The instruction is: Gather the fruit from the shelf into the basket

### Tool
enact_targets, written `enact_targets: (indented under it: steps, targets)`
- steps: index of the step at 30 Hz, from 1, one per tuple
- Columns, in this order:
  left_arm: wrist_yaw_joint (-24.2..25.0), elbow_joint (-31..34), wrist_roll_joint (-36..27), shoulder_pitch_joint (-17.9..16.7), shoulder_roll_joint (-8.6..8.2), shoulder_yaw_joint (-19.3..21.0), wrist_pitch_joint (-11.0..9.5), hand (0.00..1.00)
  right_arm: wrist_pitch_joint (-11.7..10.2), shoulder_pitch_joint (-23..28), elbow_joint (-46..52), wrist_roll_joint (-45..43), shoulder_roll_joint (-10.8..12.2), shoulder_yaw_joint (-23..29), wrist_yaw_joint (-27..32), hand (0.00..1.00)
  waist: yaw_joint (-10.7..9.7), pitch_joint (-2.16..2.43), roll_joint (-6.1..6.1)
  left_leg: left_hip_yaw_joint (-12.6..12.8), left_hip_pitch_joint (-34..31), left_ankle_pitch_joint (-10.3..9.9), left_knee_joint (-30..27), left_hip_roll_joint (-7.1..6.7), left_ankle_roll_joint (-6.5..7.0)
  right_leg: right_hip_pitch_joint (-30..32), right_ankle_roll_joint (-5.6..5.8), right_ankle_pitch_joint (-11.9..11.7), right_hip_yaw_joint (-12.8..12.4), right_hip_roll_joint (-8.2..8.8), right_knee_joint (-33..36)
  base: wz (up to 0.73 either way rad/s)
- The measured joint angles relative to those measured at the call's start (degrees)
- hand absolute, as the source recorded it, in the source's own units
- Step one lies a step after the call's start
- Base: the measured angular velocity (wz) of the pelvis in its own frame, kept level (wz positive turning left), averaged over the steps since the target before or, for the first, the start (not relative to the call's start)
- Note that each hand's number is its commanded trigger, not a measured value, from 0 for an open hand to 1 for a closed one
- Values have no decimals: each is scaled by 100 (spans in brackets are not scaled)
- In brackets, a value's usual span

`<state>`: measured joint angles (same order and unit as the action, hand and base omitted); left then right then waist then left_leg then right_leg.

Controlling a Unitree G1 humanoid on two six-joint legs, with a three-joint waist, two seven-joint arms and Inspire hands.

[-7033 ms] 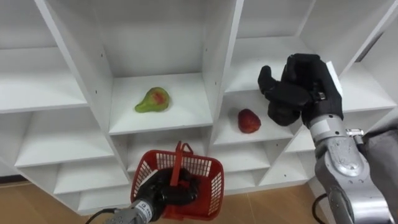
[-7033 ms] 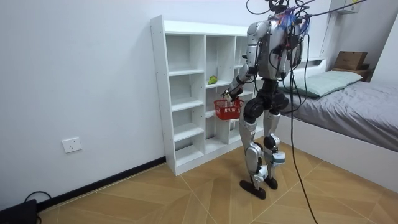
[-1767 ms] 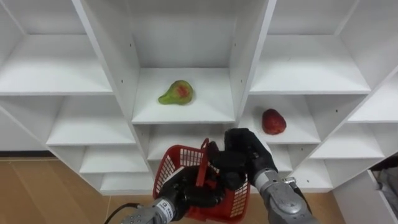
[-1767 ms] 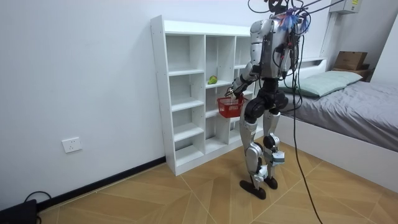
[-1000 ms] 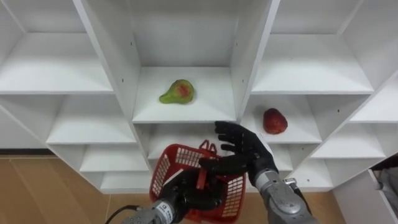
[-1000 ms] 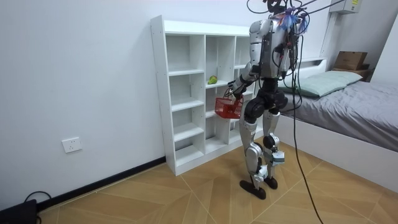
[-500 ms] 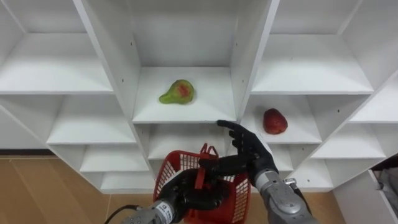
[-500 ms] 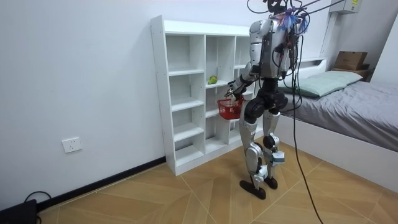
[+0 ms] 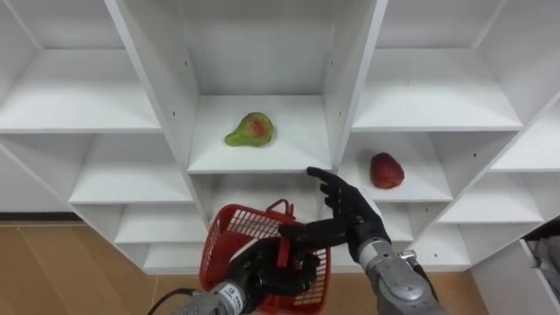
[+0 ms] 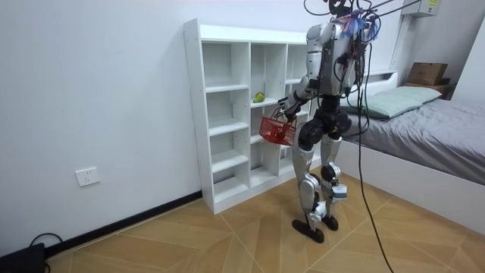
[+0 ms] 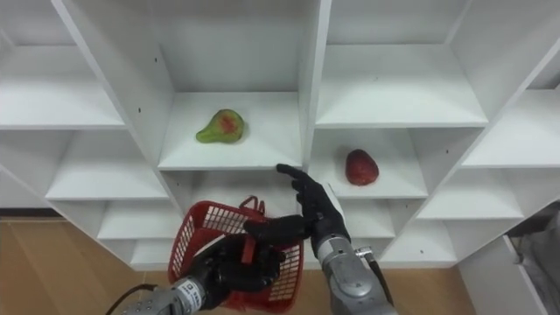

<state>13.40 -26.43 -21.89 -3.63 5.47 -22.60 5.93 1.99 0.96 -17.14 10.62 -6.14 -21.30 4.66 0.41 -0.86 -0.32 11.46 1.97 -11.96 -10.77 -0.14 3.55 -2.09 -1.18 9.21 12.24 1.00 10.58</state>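
A green pear with a red blush (image 9: 249, 129) lies in the closet's middle compartment. A red fruit (image 9: 385, 171) sits one compartment to the right, on a lower shelf. Below them my left hand (image 9: 273, 273) is curled round the handle of a red mesh basket (image 9: 229, 238), which hangs tilted in front of the shelves. My right hand (image 9: 348, 214) hovers just right of the basket's handle, fingers straight and spread, holding nothing. The hands hide the inside of the basket. In the room view I stand facing the closet (image 10: 227, 114) with the basket (image 10: 275, 131) at waist height.
The white closet's other compartments (image 9: 79, 105) hold nothing. Upright dividers (image 9: 354, 79) separate the two fruits. Wooden floor (image 9: 52, 280) shows below the shelves. A bed (image 10: 424, 129) stands behind me on the room view's right.
My right hand has straightened its fingers and come down beside the basket's handle. The basket has swung left and tilted in my left hand. The fruits on the shelves have not moved.
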Motion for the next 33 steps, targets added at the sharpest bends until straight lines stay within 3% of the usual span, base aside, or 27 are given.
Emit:
enact_targets:
  steps: [5,8,13,17,19,23,25,28,31,33]
  targets:
    - [-48,-486,7,-7,34,27,2,100,0,3,1,-70,-56,4,-168,0,20,2,-7,7,23,0,14,1,0,-20,0,0,-60,-9,-6,0]
    - [-49,-570,7,-115,37,277,1,100,26,7,101,-250,-118,12,-316,0,53,7,-15,9,7,0,16,1,0,10,0,0,-64,-8,4,0]
    - [-44,-857,2,-128,56,373,-9,100,365,53,471,-292,-356,9,-538,0,166,17,-29,9,7,0,17,1,0,12,0,0,-64,-8,5,0]
    - [-76,-1439,0,-105,38,466,-36,100,466,53,553,-512,-374,17,-660,0,162,33,-48,16,16,1,22,3,-2,12,0,0,-65,-12,3,0]
    - [-81,-1732,1,-107,37,534,-54,100,713,49,734,-684,-380,94,-771,0,218,38,-55,50,32,1,29,3,-2,18,0,0,-109,-15,0,-7]
    - [-78,-2085,-2,-103,2,790,-159,100,878,51,824,-917,-372,274,-1013,0,318,38,-56,92,57,1,34,3,-2,12,0,0,-122,-14,3,-7]
    - [-162,-2305,-8,-100,-35,1010,-194,100,1226,50,1117,-1357,-379,303,-1161,0,358,38,-56,98,56,1,39,3,-2,18,-1,0,-120,-14,4,0]
    - [-238,-2524,-9,-102,-35,1108,-197,100,1366,52,1371,-1693,-379,309,-1374,0,404,38,-56,98,57,1,38,6,-2,17,-2,-1,-110,-15,5,0]
    - [-312,-2605,-3,-111,-41,1137,-232,100,1343,34,2034,-1738,-357,339,-1548,0,467,41,-53,94,62,1,42,7,-2,8,-2,-1,-91,-14,7,0]
    - [-330,-2668,-1,-107,-39,1168,-256,100,1106,-124,2450,-1669,-297,339,-1597,0,476,58,-67,72,80,2,42,10,-3,-24,-2,-1,-52,-14,5,8]
